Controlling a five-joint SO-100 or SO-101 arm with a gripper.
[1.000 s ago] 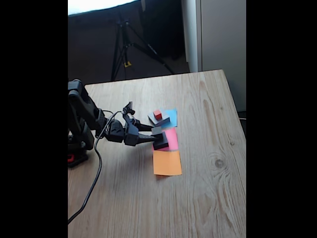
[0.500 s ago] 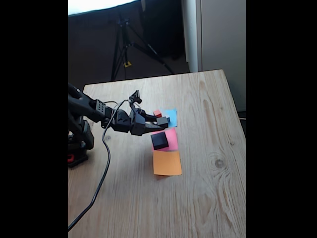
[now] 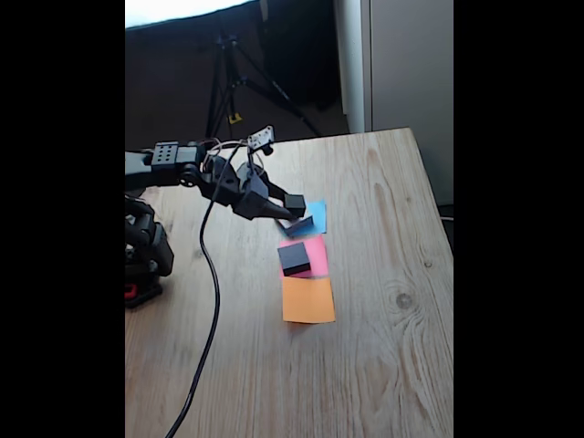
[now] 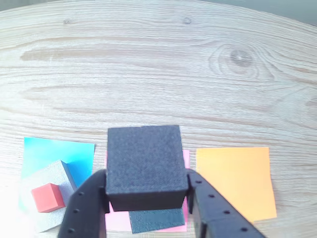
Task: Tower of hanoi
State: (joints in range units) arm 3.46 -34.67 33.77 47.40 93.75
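Gripper (image 4: 146,191) jaws clamp dark block (image 4: 144,166) on both sides, lifted above pink paper (image 3: 316,254); bare wooden table (image 4: 158,74) stretches beyond.

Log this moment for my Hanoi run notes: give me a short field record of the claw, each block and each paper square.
claw: shut on a dark block, raised above the table
held dark block: between the fingers, over the pink square
pink paper square: carries another dark block
blue paper square: carries a grey block with the red cube on top
orange paper square: nothing on it
table: light wood
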